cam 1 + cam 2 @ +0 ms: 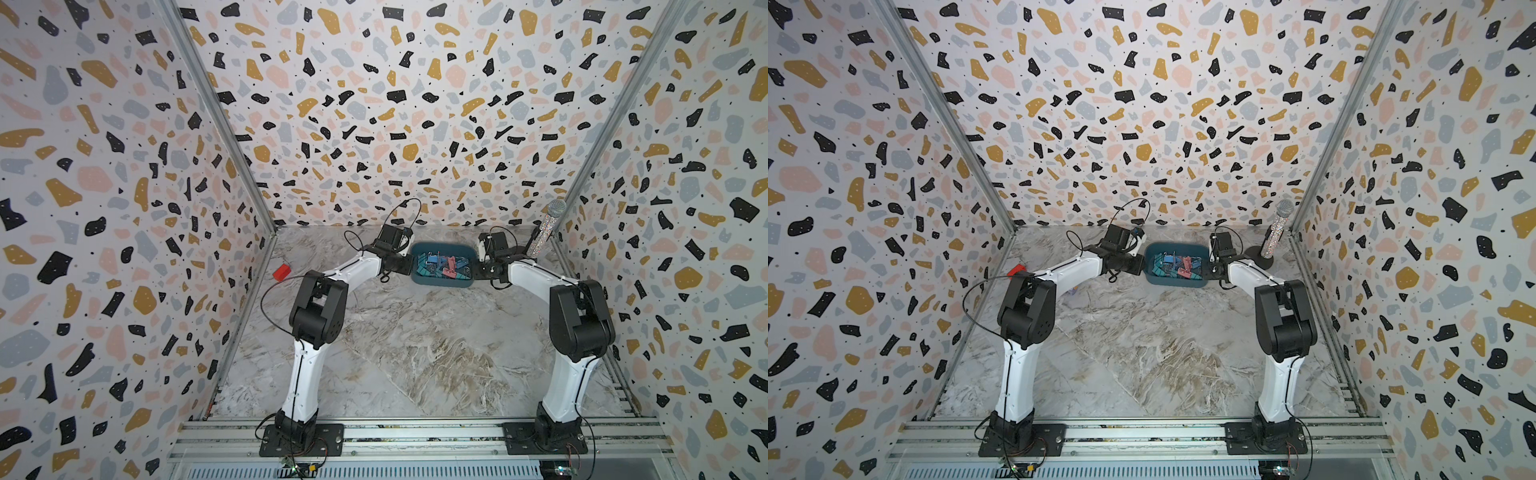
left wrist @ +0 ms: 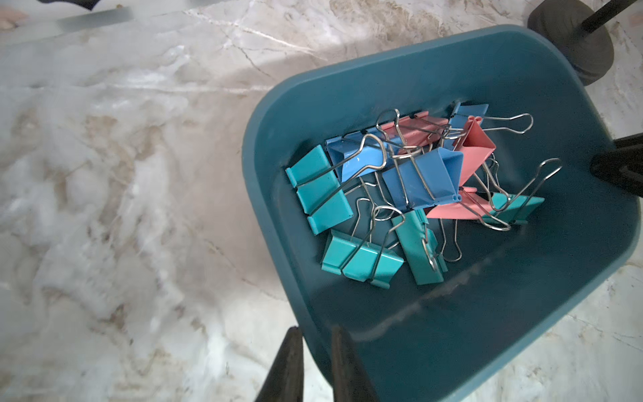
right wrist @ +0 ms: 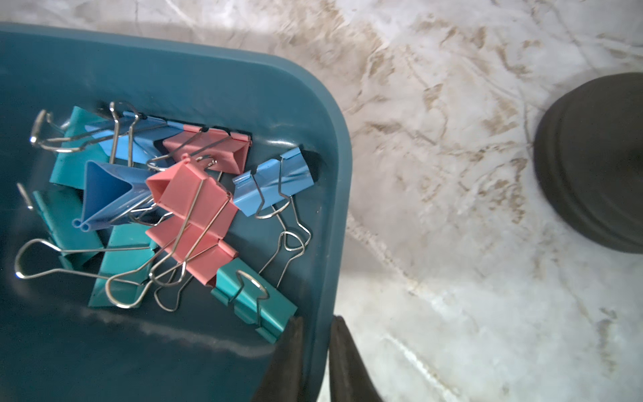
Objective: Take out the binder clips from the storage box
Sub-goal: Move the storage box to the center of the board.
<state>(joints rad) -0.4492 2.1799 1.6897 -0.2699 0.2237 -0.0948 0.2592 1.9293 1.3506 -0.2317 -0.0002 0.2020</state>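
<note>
Teal storage box (image 1: 441, 282) sits far-centre, binder clips (image 2: 410, 195) heaped inside. We clamp one end wall with the left gripper (image 2: 315, 330); the right gripper (image 3: 317, 320) straddles the opposite wall, grip unconfirmed, presumably for tipping.

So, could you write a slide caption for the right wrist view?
The right gripper pinches the wall of the storage box, which holds teal, blue and pink binder clips.
</note>
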